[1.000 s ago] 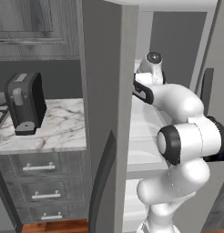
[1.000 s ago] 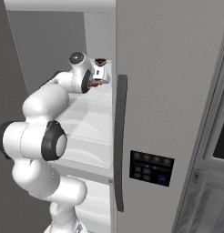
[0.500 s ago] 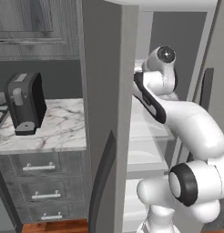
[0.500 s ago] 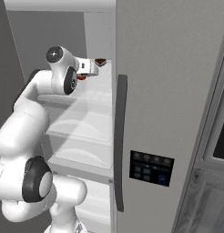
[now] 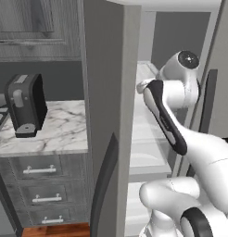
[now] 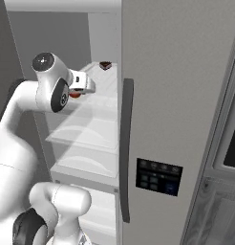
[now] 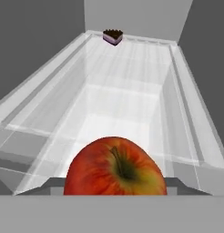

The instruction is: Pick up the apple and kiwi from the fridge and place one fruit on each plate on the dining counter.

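The red apple fills the bottom of the hand view, stem up, and my gripper is shut on it. In the right base view the gripper holds the apple at the open front of the fridge, above its clear upper shelf. The shelf stretches away ahead of the apple. From the left base view my arm reaches into the fridge past its open door. The kiwi, the plates and the dining counter are out of view.
A dark wedge of cake sits at the back of the shelf, also seen as the cake. A black coffee machine stands on the marble worktop left of the fridge. Fridge doors flank the arm on both sides.
The gripper has drawn back from deep over the shelf toward the fridge's front, still shut on the apple. The arm has folded and its elbow has moved back.
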Motion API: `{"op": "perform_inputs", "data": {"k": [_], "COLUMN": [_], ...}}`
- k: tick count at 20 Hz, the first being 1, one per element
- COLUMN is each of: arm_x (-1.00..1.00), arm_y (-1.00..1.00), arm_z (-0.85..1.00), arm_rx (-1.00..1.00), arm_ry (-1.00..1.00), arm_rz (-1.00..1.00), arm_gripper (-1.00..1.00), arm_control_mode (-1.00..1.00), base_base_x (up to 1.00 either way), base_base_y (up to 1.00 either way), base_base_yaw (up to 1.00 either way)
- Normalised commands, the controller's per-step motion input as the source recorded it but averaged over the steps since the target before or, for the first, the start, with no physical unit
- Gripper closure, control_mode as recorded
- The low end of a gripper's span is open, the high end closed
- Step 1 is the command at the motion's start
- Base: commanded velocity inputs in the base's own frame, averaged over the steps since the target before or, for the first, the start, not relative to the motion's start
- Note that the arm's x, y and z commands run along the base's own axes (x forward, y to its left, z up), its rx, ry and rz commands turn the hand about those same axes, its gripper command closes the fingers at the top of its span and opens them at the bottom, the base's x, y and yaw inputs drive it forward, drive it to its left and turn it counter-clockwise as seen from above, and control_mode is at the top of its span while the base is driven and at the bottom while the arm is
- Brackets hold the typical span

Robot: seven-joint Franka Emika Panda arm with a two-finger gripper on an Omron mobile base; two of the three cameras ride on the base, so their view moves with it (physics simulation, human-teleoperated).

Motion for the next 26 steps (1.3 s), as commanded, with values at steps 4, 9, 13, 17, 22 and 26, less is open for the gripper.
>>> {"op": "perform_inputs", "data": {"k": [4, 9, 13, 17, 22, 26], "arm_x": [-1.00, -1.00, -0.94, -0.53, -0.18, -0.07], "arm_y": [-0.11, -0.19, -0.26, -0.13, -0.02, 0.00], "arm_z": [-0.66, -0.79, -0.48, -0.18, -0.04, 0.00], "arm_rx": [0.02, 0.00, 0.00, 0.00, 0.00, 0.00], "arm_ry": [0.00, 0.01, 0.00, 0.02, 0.06, 0.06], "arm_rz": [-0.01, -0.01, -0.01, 0.00, 0.00, 0.00], "arm_gripper": [1.00, 1.00, 1.00, 1.00, 1.00, 1.00], "arm_control_mode": [-1.00, -1.00, -1.00, -1.00, -1.00, 1.00], "base_base_x": [0.00, 0.00, 0.00, 0.00, 0.00, -0.04], "base_base_y": [0.00, 0.00, 0.00, 0.00, 0.00, 0.00], "base_base_yaw": [0.00, 0.00, 0.00, 0.00, 0.00, 0.00]}}
